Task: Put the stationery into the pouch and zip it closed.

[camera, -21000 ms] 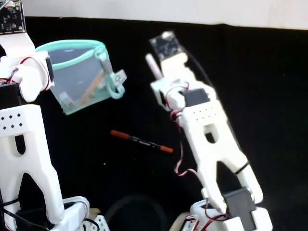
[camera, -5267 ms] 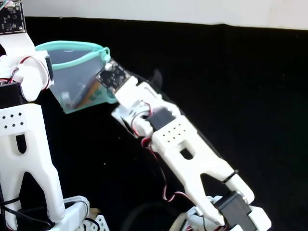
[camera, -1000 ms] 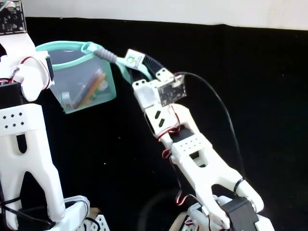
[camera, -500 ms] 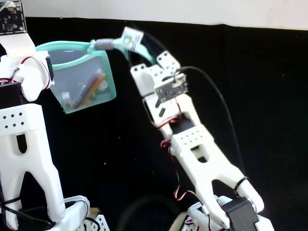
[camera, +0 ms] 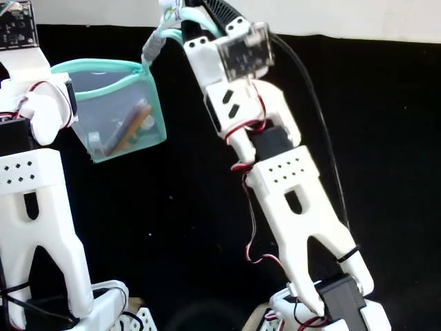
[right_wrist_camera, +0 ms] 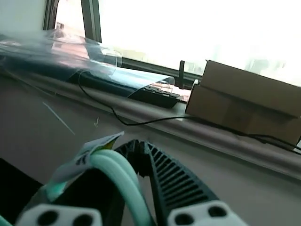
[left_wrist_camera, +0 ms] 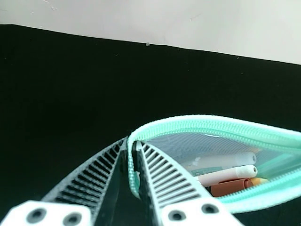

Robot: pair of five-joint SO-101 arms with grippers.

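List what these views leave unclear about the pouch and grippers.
Right gripper: fingertips cut off by the high view's top edge.
Zip slider: too small in the high view where the strap meets the pouch; that end runs off the left wrist view.
Stationery count: overlapping behind mesh.

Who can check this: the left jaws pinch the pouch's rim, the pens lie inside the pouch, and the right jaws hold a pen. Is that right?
Not quite. The right jaws hold no pen: they are shut on the teal strap of the pouch, as the right wrist view shows. The left jaws do pinch the pouch's rim, and the pens lie inside.
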